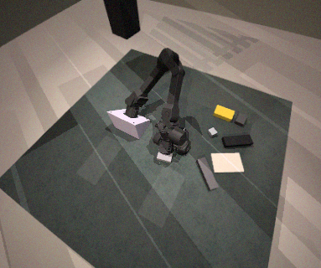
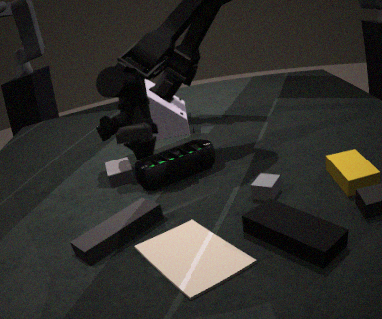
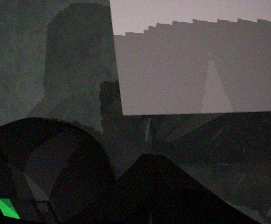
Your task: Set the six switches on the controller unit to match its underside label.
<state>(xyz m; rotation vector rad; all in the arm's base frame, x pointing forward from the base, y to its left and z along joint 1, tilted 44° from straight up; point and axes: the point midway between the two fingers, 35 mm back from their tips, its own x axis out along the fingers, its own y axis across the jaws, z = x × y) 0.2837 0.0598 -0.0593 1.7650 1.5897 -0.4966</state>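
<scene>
The controller unit is a dark, round-ended block, sitting on its base with its switches up. Several green switch ends show along its top in the exterior view; one green patch shows at lower left in the wrist view. I cannot read each switch's setting. The label underneath is hidden. In the top view the arm covers most of the unit. My gripper is shut and empty, pointing down at the unit's left end in the exterior view. Whether the tips touch it I cannot tell.
A white block lies beside the unit's left end. A pale wedge stands behind. Elsewhere are a grey bar, cream sheet, small white cube, black block and yellow block.
</scene>
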